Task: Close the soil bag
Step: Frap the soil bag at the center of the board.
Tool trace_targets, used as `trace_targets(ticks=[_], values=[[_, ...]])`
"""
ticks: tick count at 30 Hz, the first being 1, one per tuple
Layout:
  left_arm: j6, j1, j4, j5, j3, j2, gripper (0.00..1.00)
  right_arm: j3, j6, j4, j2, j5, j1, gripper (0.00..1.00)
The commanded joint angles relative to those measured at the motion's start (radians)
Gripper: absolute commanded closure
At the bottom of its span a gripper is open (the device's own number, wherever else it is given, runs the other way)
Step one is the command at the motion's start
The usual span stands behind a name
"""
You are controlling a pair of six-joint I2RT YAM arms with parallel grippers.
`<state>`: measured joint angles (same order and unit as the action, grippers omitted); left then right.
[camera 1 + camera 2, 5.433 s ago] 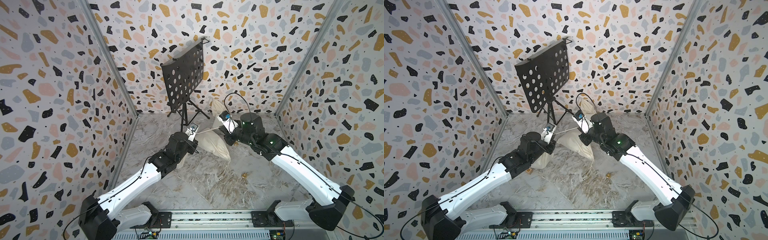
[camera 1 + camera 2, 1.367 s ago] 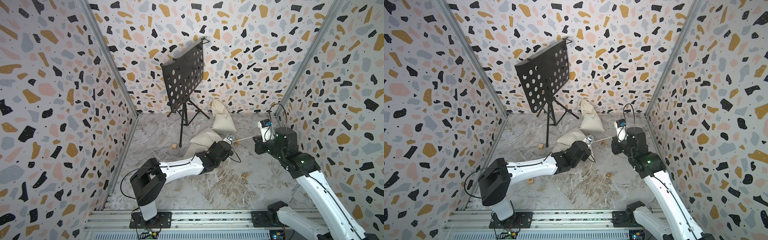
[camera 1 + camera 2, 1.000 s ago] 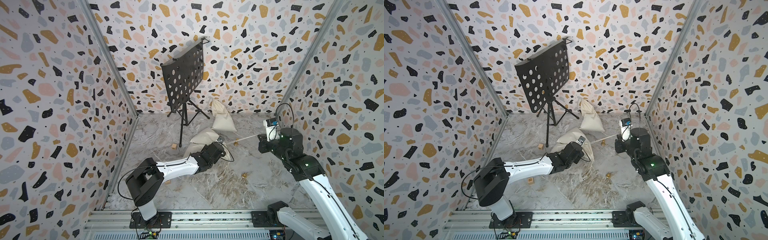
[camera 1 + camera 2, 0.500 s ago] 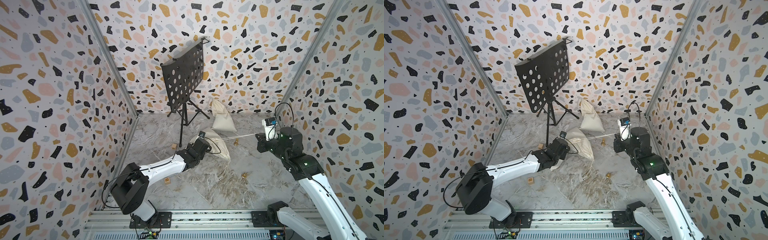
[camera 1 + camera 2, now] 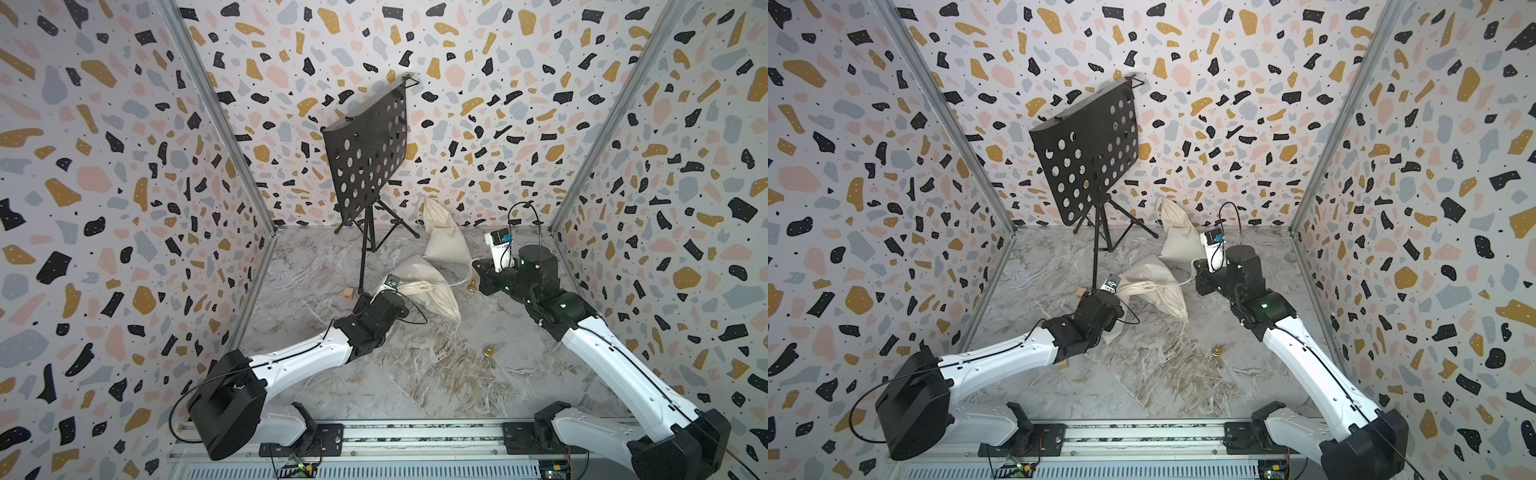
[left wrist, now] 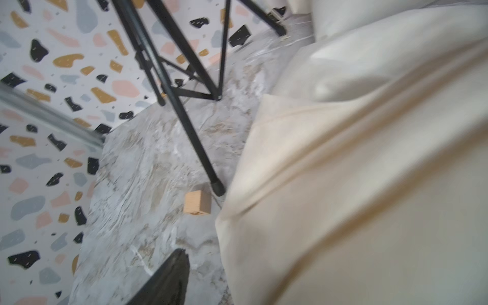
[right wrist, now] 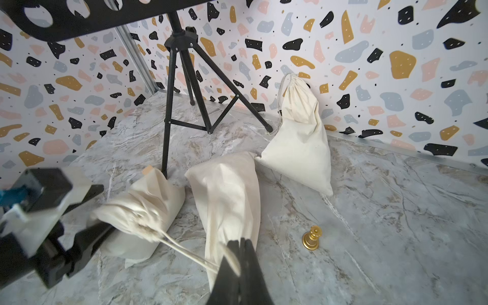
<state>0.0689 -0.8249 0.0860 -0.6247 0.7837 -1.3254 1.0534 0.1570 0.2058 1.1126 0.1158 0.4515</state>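
Observation:
The soil bag [image 7: 150, 206] is a cream cloth sack lying on the marble floor, its neck gathered tight [image 5: 413, 286] [image 5: 1139, 287]. Its drawstring [image 7: 184, 249] [image 5: 457, 282] runs from that neck to my right gripper [image 7: 240, 244] [image 5: 478, 270] [image 5: 1200, 274], which is shut on the cord. My left gripper [image 7: 97, 214] [image 5: 392, 293] [image 5: 1115, 291] stands open at the neck, one finger on each side of the gathered cloth. The left wrist view shows one dark finger [image 6: 171, 277] beside blurred bag cloth [image 6: 343, 184]; the other finger is hidden.
A second cream bag [image 7: 227, 190] [image 5: 436, 297] lies beside the soil bag, and a third [image 7: 301, 148] [image 5: 442, 243] leans on the back wall. A black music stand [image 5: 365, 158] spreads its tripod legs [image 7: 169, 126] close behind. A wooden cube [image 6: 197, 202] and gold chess pieces [image 7: 312, 237] [image 5: 488, 351] lie about.
My left gripper swung left across the floor to the bag's neck and its jaws opened. The cord, taut half a second ago, now sags. The right arm shifted slightly towards the bags.

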Motion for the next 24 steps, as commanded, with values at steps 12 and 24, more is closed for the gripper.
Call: trace_targets(ticks=[12,24], values=[[-0.121,-0.051,-0.121,0.414,0.089,0.059,0.28,0.009,-0.020,-0.021,-0.093,-0.035,0.011,1.00],[-0.193,-0.104,-0.166,0.571,0.333,-0.217,0.29,0.008,-0.042,0.016,-0.215,-0.100,0.011,1.00]])
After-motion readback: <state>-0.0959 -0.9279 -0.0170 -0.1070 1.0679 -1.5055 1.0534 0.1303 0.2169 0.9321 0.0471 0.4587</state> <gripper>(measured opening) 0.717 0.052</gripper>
